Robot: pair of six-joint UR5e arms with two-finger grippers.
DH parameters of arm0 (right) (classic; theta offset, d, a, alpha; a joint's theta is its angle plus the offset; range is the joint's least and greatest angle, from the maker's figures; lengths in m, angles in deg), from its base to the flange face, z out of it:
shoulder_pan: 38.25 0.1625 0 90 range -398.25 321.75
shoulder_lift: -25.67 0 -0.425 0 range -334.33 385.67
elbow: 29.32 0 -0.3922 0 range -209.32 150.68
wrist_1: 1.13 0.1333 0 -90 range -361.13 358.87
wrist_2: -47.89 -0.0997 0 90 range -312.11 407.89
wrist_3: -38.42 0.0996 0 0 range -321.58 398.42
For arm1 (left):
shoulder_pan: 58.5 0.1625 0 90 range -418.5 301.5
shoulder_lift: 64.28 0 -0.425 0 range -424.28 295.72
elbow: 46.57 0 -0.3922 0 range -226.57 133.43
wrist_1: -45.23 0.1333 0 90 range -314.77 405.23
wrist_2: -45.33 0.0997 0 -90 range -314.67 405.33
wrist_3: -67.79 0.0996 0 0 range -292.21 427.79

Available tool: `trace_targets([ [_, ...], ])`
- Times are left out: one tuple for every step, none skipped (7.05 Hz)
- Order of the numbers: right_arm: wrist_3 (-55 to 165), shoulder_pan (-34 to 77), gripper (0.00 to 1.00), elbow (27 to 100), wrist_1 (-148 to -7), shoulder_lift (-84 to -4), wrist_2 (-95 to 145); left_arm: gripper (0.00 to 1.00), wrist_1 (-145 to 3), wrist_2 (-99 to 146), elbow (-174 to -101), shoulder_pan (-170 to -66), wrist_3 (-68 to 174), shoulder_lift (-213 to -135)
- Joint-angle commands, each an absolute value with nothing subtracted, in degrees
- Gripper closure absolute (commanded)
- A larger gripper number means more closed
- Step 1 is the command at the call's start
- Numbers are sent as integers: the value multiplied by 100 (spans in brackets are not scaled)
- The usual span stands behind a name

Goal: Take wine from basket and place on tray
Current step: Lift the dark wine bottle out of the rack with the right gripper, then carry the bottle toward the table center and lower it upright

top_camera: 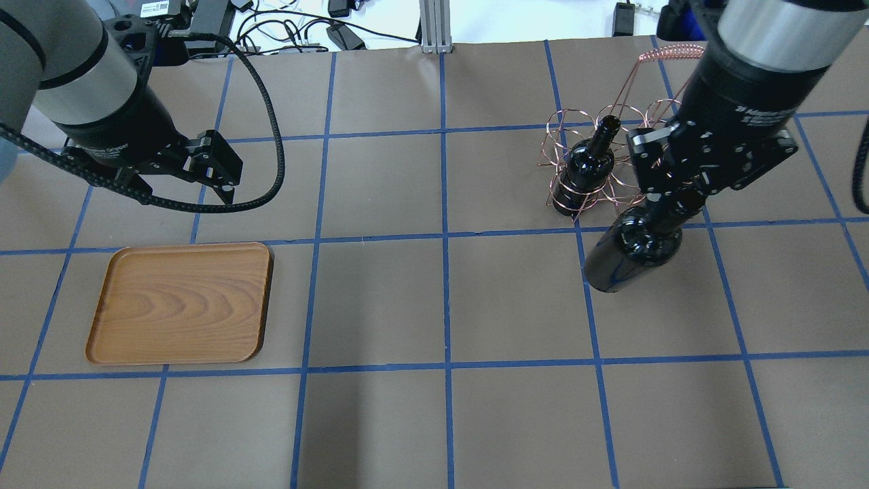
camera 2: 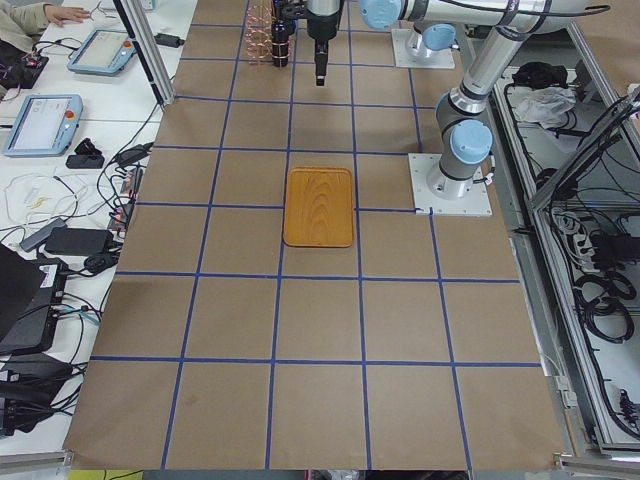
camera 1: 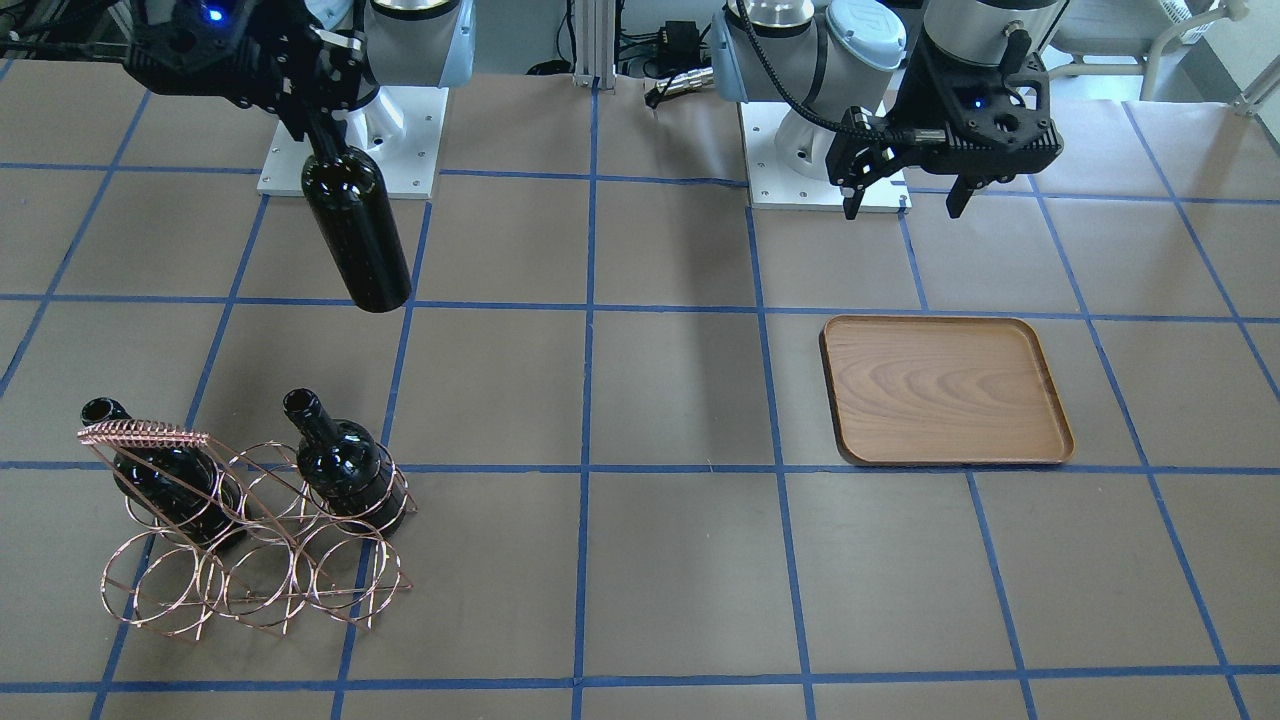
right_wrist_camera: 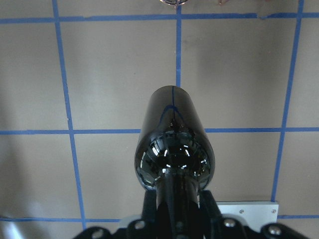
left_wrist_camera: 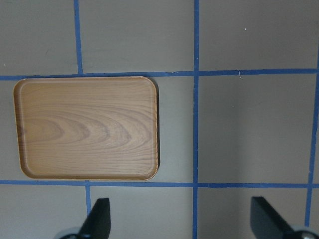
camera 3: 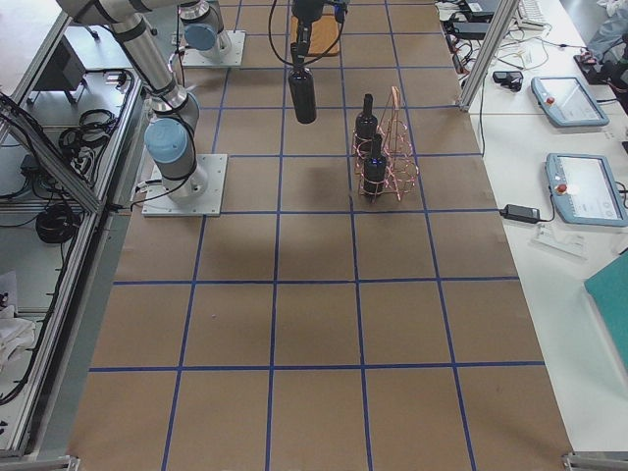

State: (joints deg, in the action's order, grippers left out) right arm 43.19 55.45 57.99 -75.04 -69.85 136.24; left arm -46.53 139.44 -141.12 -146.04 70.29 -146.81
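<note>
Black wine (camera 1: 356, 235), neck inside right jaws

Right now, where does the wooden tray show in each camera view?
Front-facing: tray right of centre.
Overhead: tray lower left.
Exterior left: tray at centre.
Exterior right: tray at top edge, partly hidden.
Left wrist: tray at left.
Right wrist: not in it.
Landmark: blue tape lines along both its long edges.

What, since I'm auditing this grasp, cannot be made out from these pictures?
- Where the right tool meets the wine at its neck: in the right wrist view the neck itself hides it; overhead, the tool covers it.
- One bottle in the basket: overhead, the right arm covers it.
- The basket's wires: exterior left view, too small.
</note>
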Motion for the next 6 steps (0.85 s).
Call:
trace_targets([
  [5891,6656,74,5866,-8440,-6375,13587,0,-4670,13946,-14096,-14455,7061,-14681],
  [6578,7078,74,5822,-8802,-6049,13587,0,-4670,13920,-14088,-14271,7095,-14681],
  [6837,7335,76,5665,-8927,-5689,13578,0,-4661,13920,-14088,-14174,7270,-14681],
  [7327,7572,76,5290,-8972,-5329,13526,0,-4661,13937,-14088,-14103,7515,-14681],
  [7802,7758,77,5025,-8999,-4986,13343,0,-4661,13937,-14088,-14024,7552,-14681],
  [8067,7942,77,4970,-9199,-4835,13271,0,-4661,13929,-14088,-13971,7553,-14681],
])
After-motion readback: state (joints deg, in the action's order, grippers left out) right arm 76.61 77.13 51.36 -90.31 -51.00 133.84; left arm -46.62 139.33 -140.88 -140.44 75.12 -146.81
